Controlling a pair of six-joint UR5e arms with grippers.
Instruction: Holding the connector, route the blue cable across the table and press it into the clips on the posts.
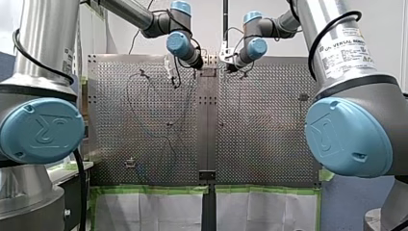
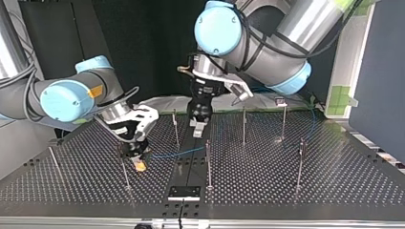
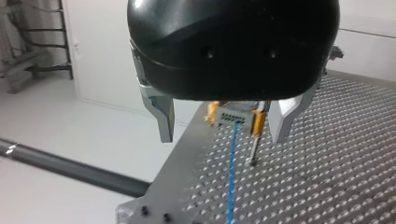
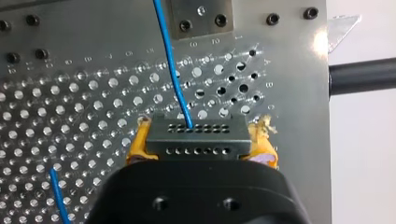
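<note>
At the top view's left, my right hand [image 2: 138, 162] pinches the dark connector [image 4: 196, 137] between its yellow pads [image 4: 140, 145], low over the table [image 2: 286, 188]. From it the blue cable [image 2: 169, 154] runs to the right toward a thin post [image 2: 208, 162]. Near this post my left hand [image 2: 199, 128] hangs with its metal fingers [image 3: 161, 116] spread apart over the cable.

connector [image 4: 196, 140]: in my right pincer [image 2: 139, 160], left of and behind the plate [image 2: 184, 192], top view.
cable [image 2: 167, 154]: from connector rightward, behind the plate.
my left pincer [image 2: 198, 128]: above surface [image 2: 310, 183], behind the plate.
</note>
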